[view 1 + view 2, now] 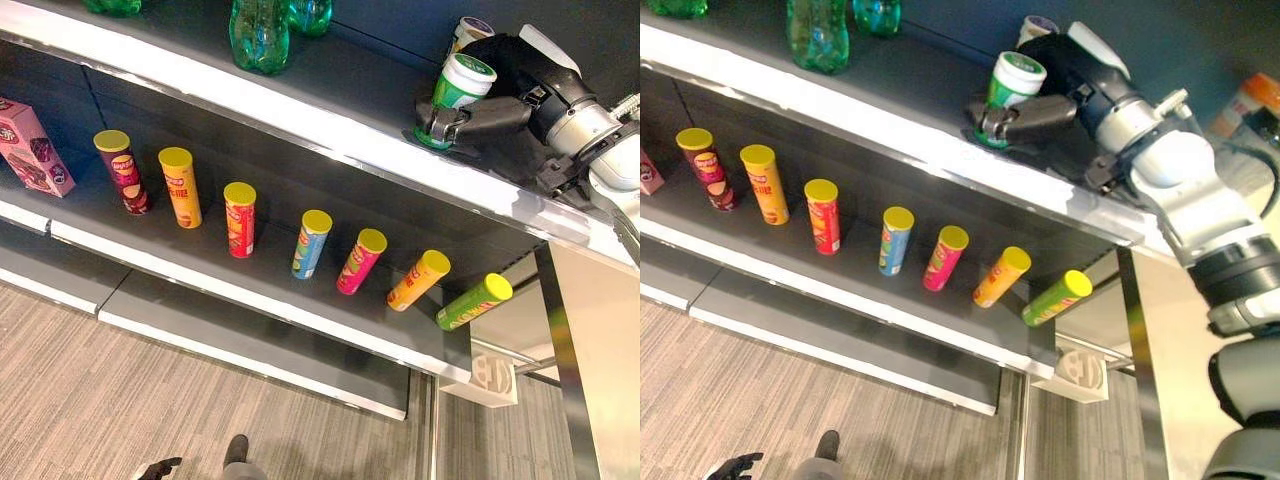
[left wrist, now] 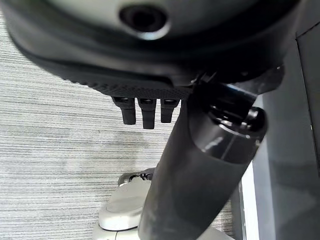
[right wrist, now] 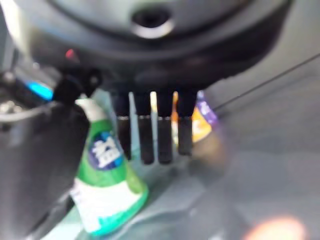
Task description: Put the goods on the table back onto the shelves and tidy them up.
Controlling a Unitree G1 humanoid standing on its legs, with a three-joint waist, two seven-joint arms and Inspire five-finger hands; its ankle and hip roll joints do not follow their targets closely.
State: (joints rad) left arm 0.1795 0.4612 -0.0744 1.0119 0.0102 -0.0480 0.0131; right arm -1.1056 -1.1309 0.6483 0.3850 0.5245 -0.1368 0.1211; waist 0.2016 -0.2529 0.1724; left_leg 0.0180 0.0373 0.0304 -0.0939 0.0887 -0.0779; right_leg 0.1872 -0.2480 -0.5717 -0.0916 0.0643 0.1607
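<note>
Right hand (image 1: pixel 500 95) is reaching onto the upper shelf (image 1: pixel 300 105), its thumb and fingers curling round a green cup (image 1: pixel 455 95) with a white lid. The cup is standing on the shelf surface, just inside the front edge, tilting slightly. In the right wrist view the fingers (image 3: pixel 150 135) are hanging down straight beside the cup (image 3: pixel 107 195), which is sitting between them and the thumb side of the hand. A second cup (image 1: pixel 468 30) with a purple-trimmed lid is standing just behind the hand. Green bottles (image 1: pixel 260 35) are standing farther left on the same shelf.

On the lower shelf (image 1: pixel 200 270), seven yellow-lidded tubes are standing in a row, apart from one another: a maroon tube (image 1: pixel 122 170), an orange-yellow tube (image 1: pixel 180 185), a red tube (image 1: pixel 239 218), a blue tube (image 1: pixel 311 243), a pink tube (image 1: pixel 361 260), an orange tube (image 1: pixel 419 280) and a green tube (image 1: pixel 474 300). A pink box (image 1: pixel 32 148) is lying at the left end of that shelf.

Left hand (image 1: pixel 158 468) is hanging low above the grey floor (image 1: pixel 150 400), holding nothing; in the left wrist view its fingers (image 2: pixel 145 110) are pointing straight down, relaxed.
</note>
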